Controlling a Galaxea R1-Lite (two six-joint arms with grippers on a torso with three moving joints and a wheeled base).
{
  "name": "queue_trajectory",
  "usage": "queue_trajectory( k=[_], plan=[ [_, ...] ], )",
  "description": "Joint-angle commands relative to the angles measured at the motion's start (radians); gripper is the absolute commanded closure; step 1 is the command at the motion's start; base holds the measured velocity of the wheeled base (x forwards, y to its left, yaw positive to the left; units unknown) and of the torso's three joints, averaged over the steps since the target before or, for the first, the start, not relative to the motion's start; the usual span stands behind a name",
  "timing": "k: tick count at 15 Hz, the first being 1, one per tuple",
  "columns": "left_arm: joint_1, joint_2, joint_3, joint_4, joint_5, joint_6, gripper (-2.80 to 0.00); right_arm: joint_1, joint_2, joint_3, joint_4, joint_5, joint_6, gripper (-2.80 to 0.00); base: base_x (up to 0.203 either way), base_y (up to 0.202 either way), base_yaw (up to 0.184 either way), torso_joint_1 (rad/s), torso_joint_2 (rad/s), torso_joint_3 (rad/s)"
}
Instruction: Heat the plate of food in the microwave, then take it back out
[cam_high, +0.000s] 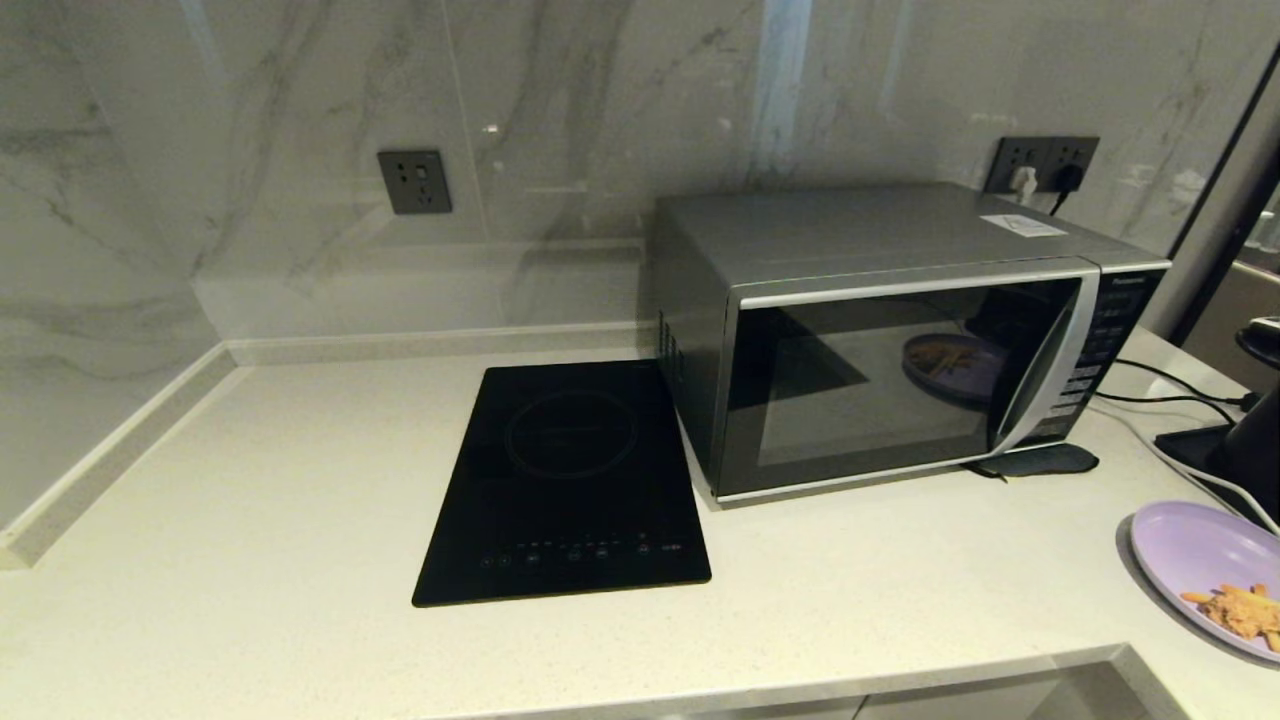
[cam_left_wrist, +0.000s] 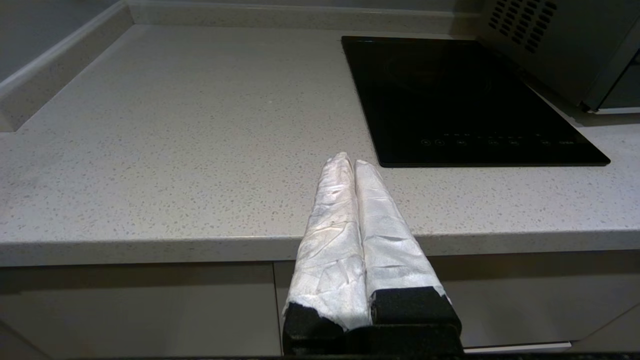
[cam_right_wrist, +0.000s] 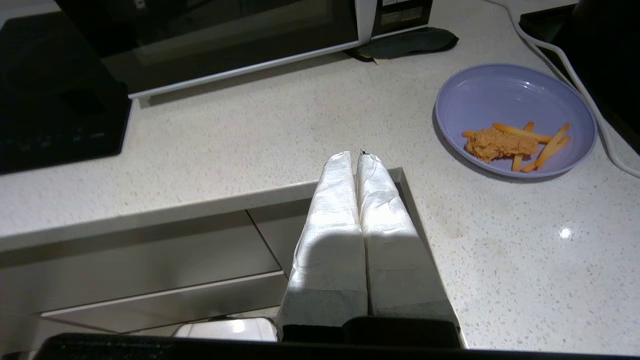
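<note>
The plate of food (cam_high: 1195, 555) (cam_right_wrist: 500, 100), lilac with fries and a fried chicken piece, rests on the counter at the right, in front of the microwave's right end. The silver microwave (cam_high: 900, 330) (cam_right_wrist: 225, 45) stands at the back right with its dark door closed; the plate is mirrored in the glass. My right gripper (cam_right_wrist: 354, 156) hovers shut and empty over the counter's front edge, short of the plate. My left gripper (cam_left_wrist: 350, 161) is shut and empty above the counter's front edge, left of the cooktop. Neither arm shows in the head view.
A flat black induction cooktop (cam_high: 565, 480) (cam_left_wrist: 465, 100) lies left of the microwave. Dark appliances and white and black cables (cam_high: 1190, 430) crowd the far right. A dark pad (cam_high: 1040, 460) lies under the microwave's front right corner. Wall sockets (cam_high: 414, 181) sit on the marble backsplash. Drawers (cam_right_wrist: 150, 260) run below the counter.
</note>
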Motion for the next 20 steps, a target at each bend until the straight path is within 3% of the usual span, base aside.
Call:
queue_trajectory(
  k=[1, 8, 15, 20],
  plan=[
    [0.0, 0.002, 0.0, 0.0, 0.0, -0.001, 0.0, 0.0, -0.173, 0.115, 0.002, 0.008, -0.032, 0.0, 0.0, 0.0, 0.0, 0.0, 0.0, 0.0],
    [0.0, 0.002, 0.0, 0.0, 0.0, -0.001, 0.0, 0.006, -0.38, 0.319, -0.014, 0.098, -0.051, 0.0, 0.0, 0.0, 0.0, 0.0, 0.0, 0.0],
    [0.0, 0.002, 0.0, 0.0, 0.0, -0.001, 0.0, 0.006, -0.38, 0.571, -0.418, 0.043, -0.076, 0.0, 0.0, 0.0, 0.0, 0.0, 0.0, 0.0],
    [0.0, 0.002, 0.0, 0.0, 0.0, -0.001, 0.0, 0.006, -0.38, 0.589, -0.425, 0.035, -0.011, 0.0, 0.0, 0.0, 0.0, 0.0, 0.0, 0.0]
  ],
)
